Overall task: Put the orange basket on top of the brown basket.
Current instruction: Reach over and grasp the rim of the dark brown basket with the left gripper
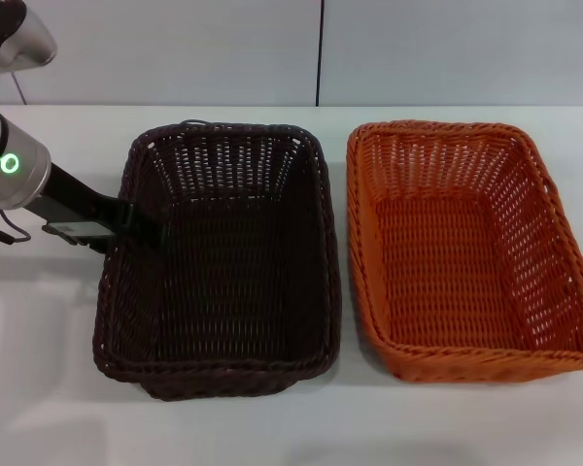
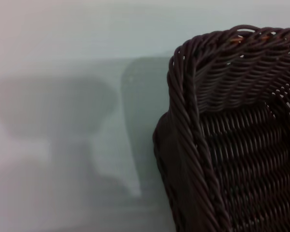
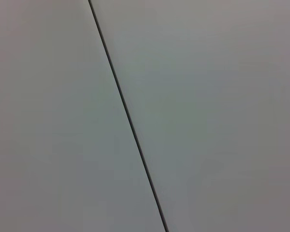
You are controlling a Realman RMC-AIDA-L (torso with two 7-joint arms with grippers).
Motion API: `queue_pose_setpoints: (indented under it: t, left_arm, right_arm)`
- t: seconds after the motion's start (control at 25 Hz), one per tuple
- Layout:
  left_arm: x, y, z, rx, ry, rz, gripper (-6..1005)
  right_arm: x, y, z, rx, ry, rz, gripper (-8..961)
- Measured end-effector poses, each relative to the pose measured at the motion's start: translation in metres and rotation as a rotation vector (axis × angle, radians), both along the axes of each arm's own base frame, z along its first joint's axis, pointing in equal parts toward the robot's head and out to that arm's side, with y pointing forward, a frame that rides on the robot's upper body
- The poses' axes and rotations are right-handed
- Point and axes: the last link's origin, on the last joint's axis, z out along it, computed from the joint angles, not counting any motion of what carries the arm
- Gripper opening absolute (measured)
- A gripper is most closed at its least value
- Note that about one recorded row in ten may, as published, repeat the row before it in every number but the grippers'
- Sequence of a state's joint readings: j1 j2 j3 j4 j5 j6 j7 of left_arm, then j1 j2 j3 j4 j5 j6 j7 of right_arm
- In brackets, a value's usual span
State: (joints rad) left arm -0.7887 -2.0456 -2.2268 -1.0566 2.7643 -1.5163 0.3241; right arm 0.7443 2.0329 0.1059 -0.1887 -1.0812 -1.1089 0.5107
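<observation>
Left tool (image 1: 126, 225) at brown basket (image 1: 223, 262) left rim; grip state can't tell. Orange basket (image 1: 466, 248) beside it on surface (image 1: 39, 388), apart.

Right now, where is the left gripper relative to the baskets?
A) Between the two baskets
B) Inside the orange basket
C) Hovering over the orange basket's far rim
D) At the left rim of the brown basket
D: in the head view the left gripper sits at the left rim of the brown basket, well away from the orange basket.

Prob. lab: plain white table (image 1: 272, 427), bare panelled wall (image 1: 175, 49).
</observation>
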Motion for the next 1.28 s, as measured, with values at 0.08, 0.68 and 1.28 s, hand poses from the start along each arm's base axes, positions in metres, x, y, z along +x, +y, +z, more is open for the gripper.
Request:
queue_pose_setpoints:
  t: [0.08,0.68,1.28]
  left_arm:
    - [0.0,0.0,-0.001,-0.005,0.002,-0.002,860]
    - [0.005,0.001,0.007,-0.011,0.027,-0.048,528]
    - [0.007,0.006,0.03,0.019,0.022,-0.117,216]
  right_arm:
    - [0.0,0.0,0.0,0.0,0.0,0.0,608]
    - [0.007,-0.006,0.008,0.042,0.015,-0.017,608]
    - [0.011,-0.009,0.012,0.066,0.036,-0.025,608]
